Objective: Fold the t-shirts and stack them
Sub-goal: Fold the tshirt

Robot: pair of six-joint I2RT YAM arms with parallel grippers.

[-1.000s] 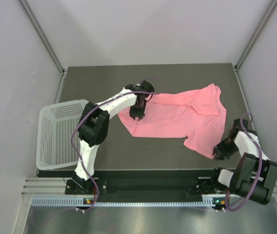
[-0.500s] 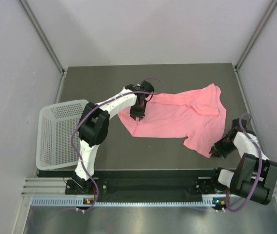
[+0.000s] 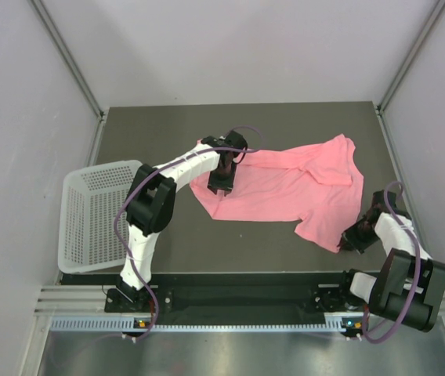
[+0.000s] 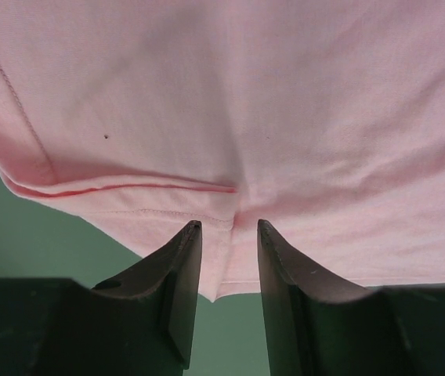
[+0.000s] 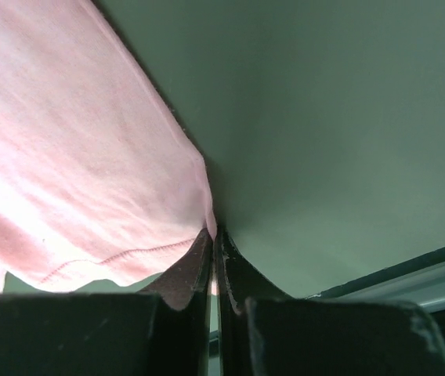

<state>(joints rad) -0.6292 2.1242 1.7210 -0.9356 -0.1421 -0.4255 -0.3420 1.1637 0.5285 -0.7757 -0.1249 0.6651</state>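
Observation:
The salmon-pink t-shirt [image 3: 289,188] lies spread and rumpled on the dark table, right of centre. My left gripper [image 3: 221,186] points down on the shirt's left edge. In the left wrist view the shirt [image 4: 285,102] fills the frame, and the gripper [image 4: 229,227] is open a narrow gap, one finger on each side of a puckered bit of hem. My right gripper [image 3: 349,241] is at the shirt's near right corner. In the right wrist view it [image 5: 213,233] is shut on the shirt's hemmed corner [image 5: 89,180], low over the table.
A white perforated basket [image 3: 97,211] stands at the table's left edge, partly overhanging it. Grey walls enclose the table on the left, back and right. The table's near right edge and metal rail [image 5: 410,270] are close to my right gripper.
My right gripper has shifted slightly left toward the shirt's corner, still low at the table. The left arm and the shirt have not visibly moved.

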